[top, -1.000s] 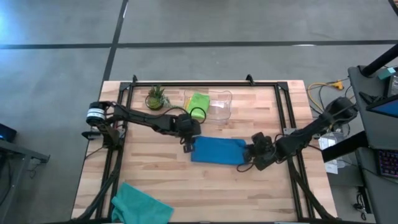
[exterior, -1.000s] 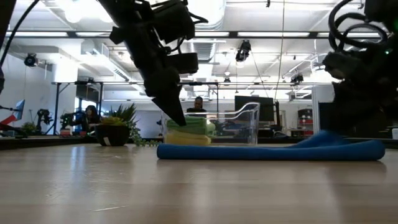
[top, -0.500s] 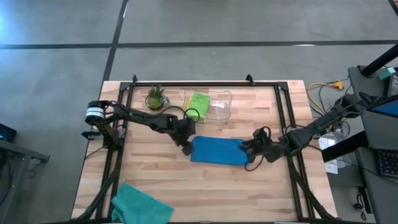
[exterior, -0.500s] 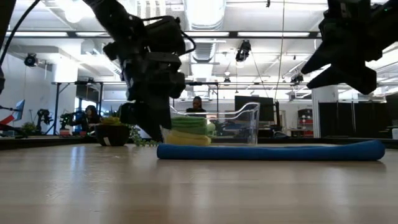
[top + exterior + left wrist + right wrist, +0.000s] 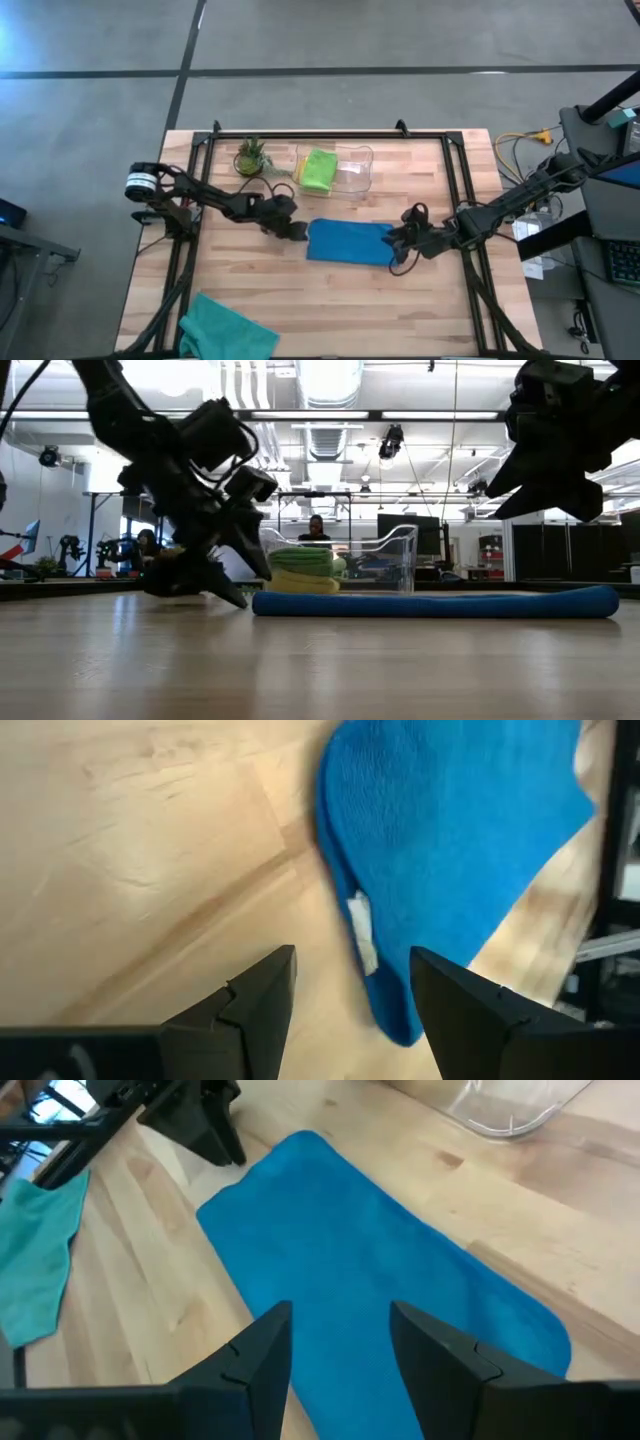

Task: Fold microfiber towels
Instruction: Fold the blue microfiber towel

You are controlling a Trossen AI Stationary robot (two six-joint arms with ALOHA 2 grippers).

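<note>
A blue towel (image 5: 348, 241), folded into a long flat strip, lies on the middle of the table; a white tag (image 5: 362, 930) shows at its left edge. My left gripper (image 5: 297, 231) is open, low over the wood just left of that edge, touching nothing. My right gripper (image 5: 393, 242) is open and hangs clear above the towel's right end (image 5: 590, 600). A teal towel (image 5: 225, 330) lies crumpled at the near left corner. A lime green towel (image 5: 318, 168) sits folded on a yellow one (image 5: 300, 584) in the clear bin.
The clear plastic bin (image 5: 355, 172) stands behind the blue towel at the far middle. A small potted plant (image 5: 251, 156) stands to its left. A black frame rail (image 5: 460, 190) runs along the table's right side. Bare wood lies between the blue and teal towels.
My left gripper has dropped from over the blue towel's left edge toward the table's near edge, down near the wood, and has rolled about its own axis. My right gripper has risen off the towel's right end, which was bunched up under it and now lies flat.
</note>
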